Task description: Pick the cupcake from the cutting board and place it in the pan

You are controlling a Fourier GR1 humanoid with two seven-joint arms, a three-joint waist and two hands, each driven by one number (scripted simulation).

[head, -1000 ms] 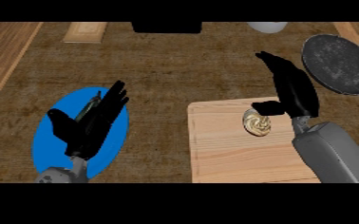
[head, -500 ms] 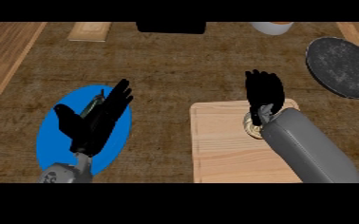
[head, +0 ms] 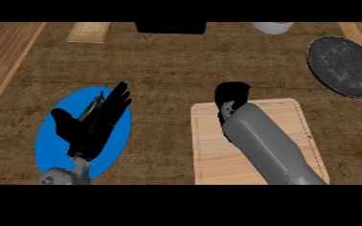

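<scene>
The cupcake does not show; my right forearm lies over the spot on the wooden cutting board (head: 297, 124) where it stood. My right hand (head: 232, 96) is a dark shape at the board's far left corner, and its grasp cannot be read. The dark round pan (head: 339, 64) sits at the right edge, beyond the board and apart from the hand. My left hand (head: 96, 124) rests open, fingers up, over a blue plate (head: 63, 143) at the lower left.
A thin grey-green item (head: 93, 106) lies on the blue plate under my left hand. At the back stand a black object (head: 170, 27), a white bowl (head: 272, 27) and a small wooden block (head: 88, 31). A lighter wooden strip (head: 17, 52) runs along the left.
My right hand has swung left from beside the pan across the board's far edge. Its forearm now covers the cupcake, which showed before. The left hand has barely moved.
</scene>
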